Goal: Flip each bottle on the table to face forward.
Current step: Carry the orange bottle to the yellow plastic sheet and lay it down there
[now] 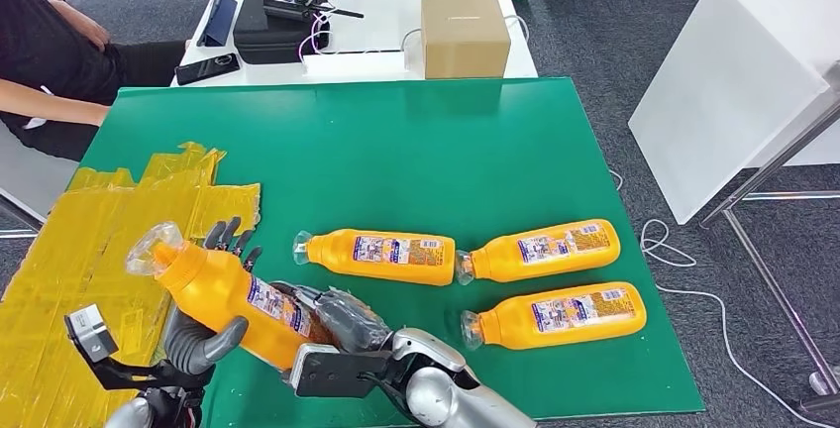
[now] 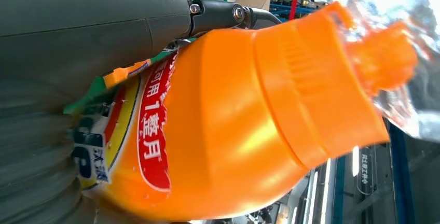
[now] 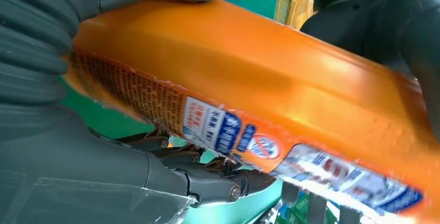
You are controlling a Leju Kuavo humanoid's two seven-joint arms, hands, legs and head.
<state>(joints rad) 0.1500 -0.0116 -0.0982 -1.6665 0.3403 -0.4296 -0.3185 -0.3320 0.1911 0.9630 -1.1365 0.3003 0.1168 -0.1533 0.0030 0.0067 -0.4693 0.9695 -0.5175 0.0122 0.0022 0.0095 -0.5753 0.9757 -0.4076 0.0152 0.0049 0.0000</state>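
In the head view we have the held bottle [image 1: 230,301] at the lower left of the frame, lifted off the green surface [image 1: 416,160] and tilted, its wrapped cap toward the upper left. The left hand [image 1: 203,334] cradles the upper body near the shoulder, its fingers spread behind it, and the right hand [image 1: 342,317] holds the base end. Three more bottles lie flat at centre and right: the middle bottle [image 1: 381,255], the upper right bottle [image 1: 545,248] and the lower right bottle [image 1: 560,317]. To turn this one well, we judge both hands should roll it together about its long axis, then lower it level before letting go — a lopsided release could send it into the middle bottle nearby.

In the left wrist view the bottle [image 2: 223,125] takes up the centre, with the left hand [image 2: 78,42] along the left edge. Its fingertips are hidden behind the body, so we cannot gauge how firm the hold is.

In the right wrist view the bottle [image 3: 259,99] runs diagonally across the frame, with the right hand [image 3: 62,79] wrapping it from the left edge. The label print is blurred — we cannot tell which face it is.
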